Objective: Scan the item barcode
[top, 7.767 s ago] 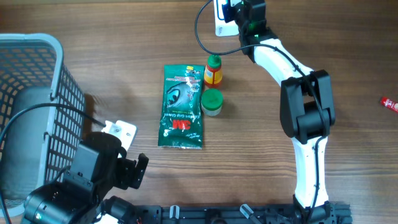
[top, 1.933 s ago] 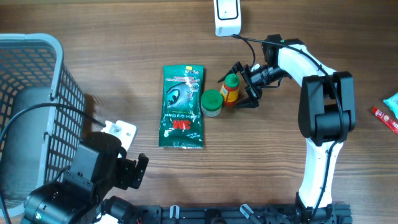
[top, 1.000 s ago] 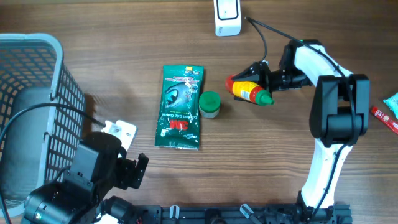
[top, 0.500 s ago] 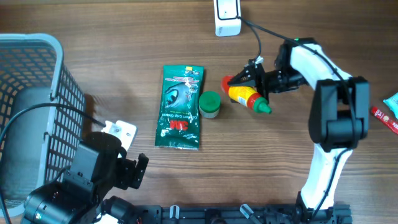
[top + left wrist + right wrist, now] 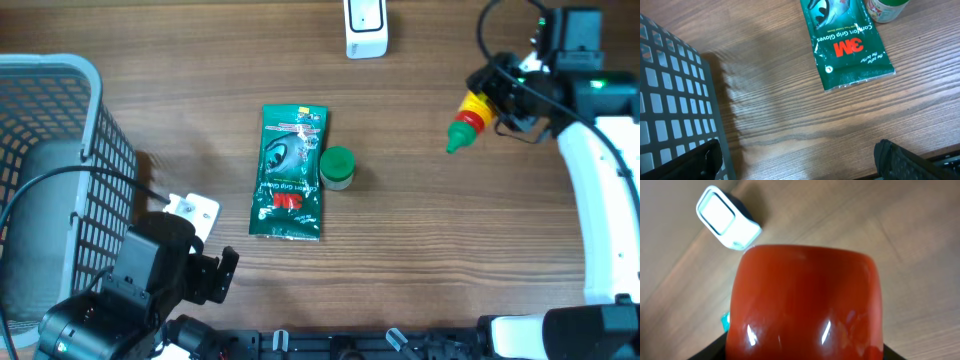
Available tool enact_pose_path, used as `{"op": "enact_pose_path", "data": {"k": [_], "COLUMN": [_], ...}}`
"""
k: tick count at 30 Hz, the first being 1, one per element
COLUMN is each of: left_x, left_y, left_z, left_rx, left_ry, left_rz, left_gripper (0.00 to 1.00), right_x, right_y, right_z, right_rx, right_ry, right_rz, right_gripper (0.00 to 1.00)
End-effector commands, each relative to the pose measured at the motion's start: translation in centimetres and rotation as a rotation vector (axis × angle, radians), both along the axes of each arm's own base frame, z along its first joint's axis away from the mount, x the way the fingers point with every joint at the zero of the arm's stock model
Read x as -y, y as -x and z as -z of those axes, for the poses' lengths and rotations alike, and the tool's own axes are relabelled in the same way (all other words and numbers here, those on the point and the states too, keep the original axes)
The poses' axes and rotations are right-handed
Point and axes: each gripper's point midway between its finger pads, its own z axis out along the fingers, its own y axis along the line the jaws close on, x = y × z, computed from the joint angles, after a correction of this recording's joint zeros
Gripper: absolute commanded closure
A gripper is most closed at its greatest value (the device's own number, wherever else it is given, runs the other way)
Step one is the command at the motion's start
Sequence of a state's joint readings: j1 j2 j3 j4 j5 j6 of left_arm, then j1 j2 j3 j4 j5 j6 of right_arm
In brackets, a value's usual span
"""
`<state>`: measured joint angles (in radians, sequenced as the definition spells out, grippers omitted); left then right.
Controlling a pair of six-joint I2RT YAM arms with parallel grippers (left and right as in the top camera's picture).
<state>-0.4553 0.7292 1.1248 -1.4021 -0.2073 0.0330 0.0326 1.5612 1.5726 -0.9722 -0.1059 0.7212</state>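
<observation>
The right gripper (image 5: 492, 98) pinches the bottle (image 5: 468, 120), tilted cap-down in the air, right of the scanner (image 5: 365, 28). A slack hold could let it slip or turn its barcode away. Bare table (image 5: 420, 230) lies between them, the gloves (image 5: 292, 172) and jar (image 5: 338, 167) sit well clear, and the left gripper (image 5: 805, 162) rests spread wide beside the basket (image 5: 60, 120).

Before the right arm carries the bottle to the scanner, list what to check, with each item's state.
1. Grip on bottle: ok; the right gripper is closed on its base end.
2. Scanner uncovered: ok; nothing lies on it.
3. Barcode facing scanner: cannot tell; no barcode shows in any view.
4. Path to scanner: ok; only bare table lies between them.
5. Left gripper out of the way: ok; open, held up beside the basket.
</observation>
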Motion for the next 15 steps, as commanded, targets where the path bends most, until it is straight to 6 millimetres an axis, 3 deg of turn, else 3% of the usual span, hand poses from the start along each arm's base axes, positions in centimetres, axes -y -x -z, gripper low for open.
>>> {"op": "enact_pose_path", "data": {"k": [1,5,9,15], "left_x": [0.1,0.1,0.1,0.1], "left_y": [0.0,0.0,0.0,0.0], "left_z": [-0.1,-0.1,-0.1,-0.1], "left_rx": [0.004,0.004,0.004,0.004], "left_ry": [0.005,0.005,0.005,0.005], "left_rz": [0.008,0.008,0.008,0.008], "left_gripper": [0.0,0.0,0.0,0.0], "right_x": [-1.9,-7.7,-9.8,-11.5], "right_y": [-3.6,-9.8,-15.1,-22.9], "right_z": [0.2,3.9,6.5,5.6], "right_rx": [0.095,0.199,0.278,0.506], "right_ry": [0.115,0.113,0.072,-0.02], "right_rz": [0.04,-0.044,-0.029,0.071], "right_gripper": [0.67,0.65,0.65,0.65]}}
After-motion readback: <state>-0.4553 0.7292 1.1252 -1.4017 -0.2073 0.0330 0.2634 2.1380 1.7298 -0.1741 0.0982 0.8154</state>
